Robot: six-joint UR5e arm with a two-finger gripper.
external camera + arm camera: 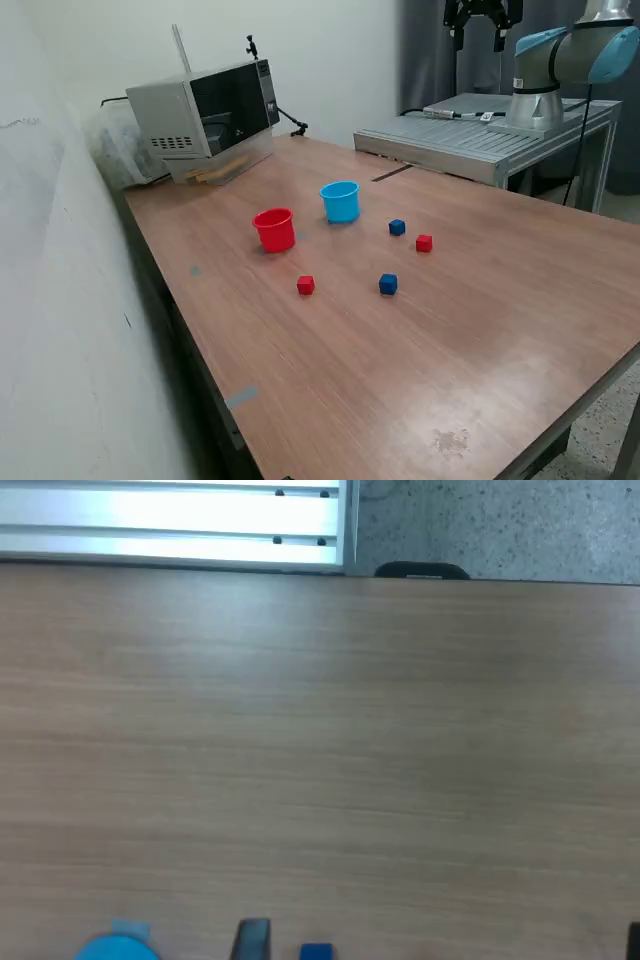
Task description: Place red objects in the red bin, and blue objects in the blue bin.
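Note:
On the wooden table [480, 330] a red cup [274, 229] stands beside a light blue cup [340, 201]. Two red cubes [305, 285] [424, 243] and two dark blue cubes [388, 284] [397, 227] lie in front of the cups. My gripper [478, 40] hangs high above the table's far side, open and empty, well away from every cube. In the wrist view the blue cup's rim [120, 947] and one blue cube [316, 952] show at the picture's edge, with one fingertip [252, 942] beside them.
A microwave-like grey box [205, 110] sits at the table's far corner, by the wall on the exterior view's left. A metal platform [480, 135] carrying the arm's base [545, 80] adjoins the table's far side.

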